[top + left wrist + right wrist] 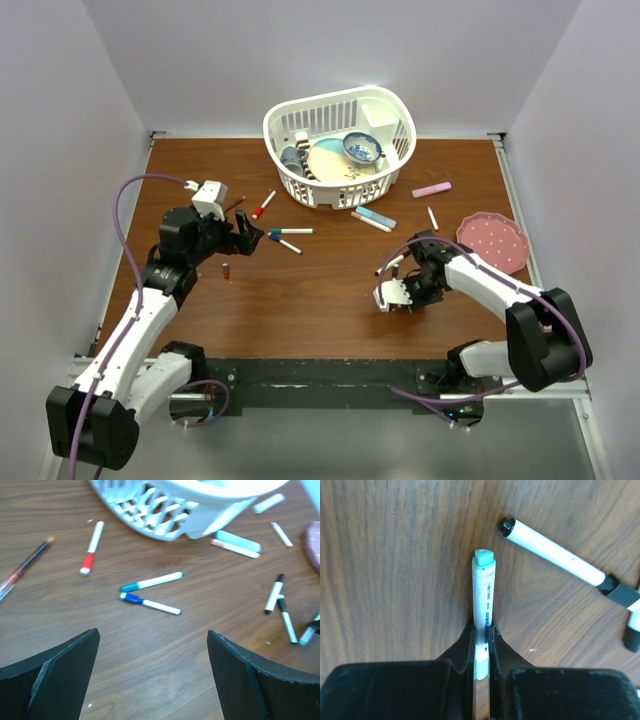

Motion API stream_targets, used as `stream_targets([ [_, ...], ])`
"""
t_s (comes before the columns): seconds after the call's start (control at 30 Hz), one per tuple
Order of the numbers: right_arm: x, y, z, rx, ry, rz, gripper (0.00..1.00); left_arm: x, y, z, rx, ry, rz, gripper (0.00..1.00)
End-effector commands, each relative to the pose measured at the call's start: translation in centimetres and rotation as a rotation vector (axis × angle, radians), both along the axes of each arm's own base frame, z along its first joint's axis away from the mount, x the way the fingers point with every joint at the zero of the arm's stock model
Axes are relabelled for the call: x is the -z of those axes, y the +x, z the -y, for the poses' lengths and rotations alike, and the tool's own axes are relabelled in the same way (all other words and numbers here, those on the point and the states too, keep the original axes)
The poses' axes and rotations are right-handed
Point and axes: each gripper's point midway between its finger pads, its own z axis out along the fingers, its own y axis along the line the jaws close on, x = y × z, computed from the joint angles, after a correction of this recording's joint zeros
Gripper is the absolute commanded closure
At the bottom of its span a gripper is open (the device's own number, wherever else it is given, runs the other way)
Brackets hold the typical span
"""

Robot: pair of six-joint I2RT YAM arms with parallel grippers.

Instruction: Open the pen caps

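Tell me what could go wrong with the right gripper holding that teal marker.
The right gripper pinches the teal marker across a thin stretch of barrel, so it might twist or slip once pulled. The black marker lies close beside it and could get knocked. The left gripper is open and apart, so nothing braces the far end.

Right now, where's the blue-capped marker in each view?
Top external: blue-capped marker left of centre, just below the teal-capped one.
Left wrist: mid-frame, again under the teal-capped one.
Right wrist: not in it.
Shared landmark: white basket, beyond it in both.
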Motion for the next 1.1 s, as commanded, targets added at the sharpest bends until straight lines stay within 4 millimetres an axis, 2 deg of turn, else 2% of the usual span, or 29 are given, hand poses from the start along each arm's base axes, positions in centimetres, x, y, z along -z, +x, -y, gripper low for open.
stream_targets([
  [0.0,-2.8,-0.8,-0.7,0.153,0.1,-0.037,1.0,-1.8,-0.6,2.7,0.149,-0.101,0.066,0.05],
  [0.03,-5.0,0.8,-0.7,0.23,0.156,0.001,1.0,-2.3,-1.0,3.6,0.196,-0.146,0.08,0.05],
  [0.07,-6.4,0.6,-1.0,0.269,0.205,-0.01,1.0,-2.8,-1.3,4.1,0.22,-0.178,0.094,0.05],
  [0.1,-7.7,0.7,-1.9,0.298,0.29,-0.029,1.0,-4.1,-1.4,4.6,0.244,-0.215,0.149,0.05],
  [0.13,-9.6,1.7,-2.0,0.377,0.355,-0.018,1.0,-4.0,-2.3,5.4,0.282,-0.28,0.122,0.05],
  [0.17,-10.3,1.5,-2.4,0.412,0.388,-0.041,1.0,-4.3,-2.7,5.9,0.301,-0.318,0.131,0.05],
  [0.2,-11.2,1.3,-3.6,0.432,0.464,-0.076,1.0,-4.8,-3.1,6.3,0.316,-0.354,0.144,0.05],
  [0.27,-12.8,1.6,-5.3,0.538,0.573,-0.126,1.0,-6.0,-4.1,8.1,0.367,-0.428,0.176,0.05],
  [0.3,-13.9,1.6,-7.0,0.563,0.682,-0.192,1.0,-6.4,-4.4,9.1,0.387,-0.439,0.193,0.05],
  [0.33,-14.6,1.6,-7.7,0.69,0.74,-0.27,1.0,-7.0,-5.0,10.8,0.407,-0.449,0.201,0.05],
  [0.37,-15.5,3.4,-8.5,0.738,0.824,-0.258,1.0,-7.2,-5.2,11.8,0.418,-0.453,0.202,0.05],
  [0.4,-16.1,4.2,-9.0,0.801,0.876,-0.289,1.0,-7.3,-5.1,12.9,0.43,-0.466,0.202,0.05],
  [0.43,-16.8,4.3,-9.8,0.919,0.948,-0.419,1.0,-7.8,-5.6,14.2,0.435,-0.501,0.195,0.05],
  [0.47,-17.9,6.3,-10.2,0.934,1.033,-0.403,1.0,-8.1,-5.7,15.0,0.441,-0.524,0.196,0.05],
  [0.5,-18.4,7.3,-10.4,0.995,1.079,-0.435,1.0,-8.2,-5.3,15.9,0.439,-0.547,0.196,0.05],
  [0.53,-18.6,7.7,-10.6,1.148,1.115,-0.563,1.0,-8.4,-5.4,17.0,0.416,-0.581,0.182,0.05],
  [0.57,-19.7,9.7,-10.8,1.156,1.193,-0.527,1.0,-8.5,-5.3,17.8,0.41,-0.595,0.178,0.05],
  [0.6,-19.9,10.5,-10.7,1.222,1.215,-0.539,1.0,-7.6,-4.8,18.8,0.392,-0.6,0.15,0.06],
  [0.63,-19.9,10.7,-10.9,1.338,1.232,-0.627,1.0,-7.9,-4.7,19.9,0.355,-0.631,0.139,0.06],
  [0.67,-20.5,12.1,-10.8,1.364,1.293,-0.605,1.0,-7.8,-4.5,20.6,0.339,-0.641,0.129,0.08],
  [0.7,-20.6,12.5,-10.8,1.42,1.316,-0.626,1.0,-6.2,-4.0,21.8,0.319,-0.626,0.087,0.09],
  [0.73,-20.3,12.5,-10.8,1.526,1.326,-0.706,1.0,-6.7,-3.7,22.7,0.277,-0.646,0.082,0.1],
  [0.77,-20.3,13.1,-10.6,1.577,1.354,-0.699,1.0,-6.4,-3.5,23.3,0.262,-0.645,0.07,0.13],
  [0.83,-19.7,12.9,-10.6,1.676,1.361,-0.776,1.0,-5.6,-3.2,25.1,0.225,-0.647,0.037,0.14],
  [0.87,-20.2,12.8,-10.5,1.672,1.386,-0.771,1.0,-5.4,-3.0,25.6,0.219,-0.641,0.029,0.18],
  [0.9,-20.2,12.8,-10.4,1.677,1.399,-0.767,1.0,-3.9,-2.8,26.3,0.204,-0.615,-0.006,0.2],
  [0.93,-20.1,12.6,-10.4,1.697,1.405,-0.783,1.0,-4.6,-2.7,27.3,0.205,-0.628,-0.006,0.2],
  [1.07,-20.6,12.2,-10.6,1.685,1.432,-0.807,1.0,-3.5,-2.4,29.7,0.218,-0.612,-0.038,0.28],
])
